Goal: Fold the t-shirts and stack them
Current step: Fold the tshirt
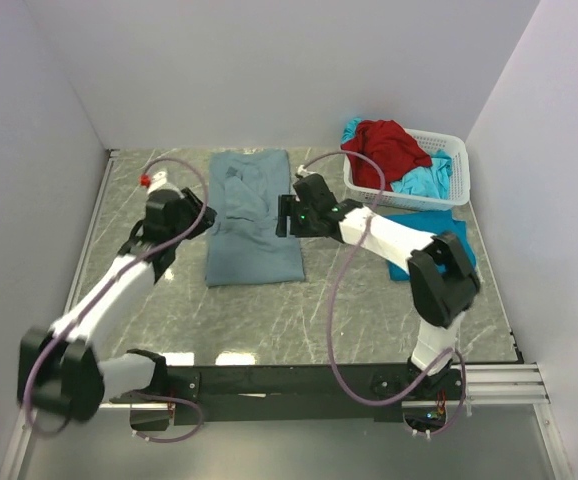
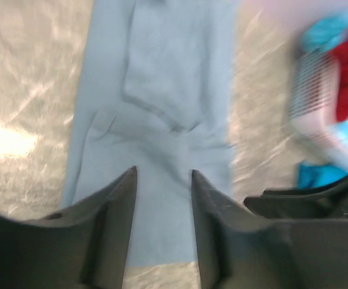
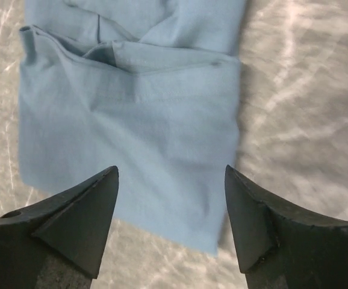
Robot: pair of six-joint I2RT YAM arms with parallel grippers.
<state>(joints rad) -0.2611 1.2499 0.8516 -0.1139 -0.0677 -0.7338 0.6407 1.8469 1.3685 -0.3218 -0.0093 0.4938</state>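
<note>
A grey-blue shirt (image 1: 254, 215) lies folded on the tabletop (image 1: 269, 320), running from the far edge to mid-table.
Bare tabletop spreads toward the near edge. The basket (image 1: 453, 172), far right corner, holds a red shirt (image 1: 384, 150) and turquoise shirt (image 1: 424, 183). The left gripper (image 1: 207, 216) and right gripper (image 1: 282, 217) flank the shirt's long edges, jaws released, empty.

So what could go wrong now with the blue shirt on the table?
The blue shirt has bumpy creases in its middle, so the next fold might come out crooked. The left gripper and right gripper are open beside it; a finger could snag an edge. The right arm reaches over the turquoise shirt and might drag it.
</note>
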